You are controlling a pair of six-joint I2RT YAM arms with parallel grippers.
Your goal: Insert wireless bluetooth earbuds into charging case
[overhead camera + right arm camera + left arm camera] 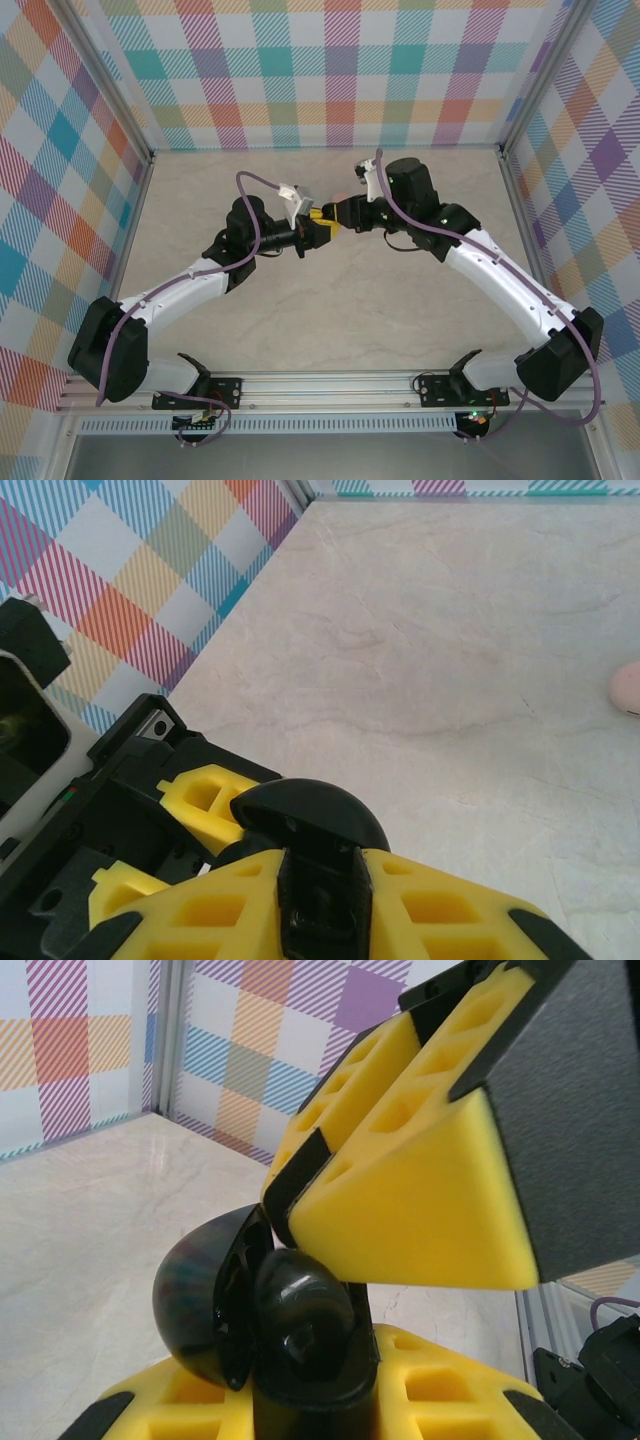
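From the lower left of the overhead view, I am watching the left arm (170, 300) reaching in toward the middle of the marble-patterned table (400, 330). Its left gripper (318, 230) is clamping its yellow pads (420, 1390) on the black charging case (195, 1300). The case is sitting hinged open at frame centre, with its glossy domed lid tilting away to the left in the left wrist view. Just right of it, the right gripper (340, 216) is meeting the case at its tips, jaws drawn nearly together. A dark piece (320, 900) is showing between them in the right wrist view, and I cannot tell whether it is an earbud or part of the case. At the right edge of that view a pale pink rounded piece (628, 688) is lying on the table, too cropped for me to tell earbud from case.
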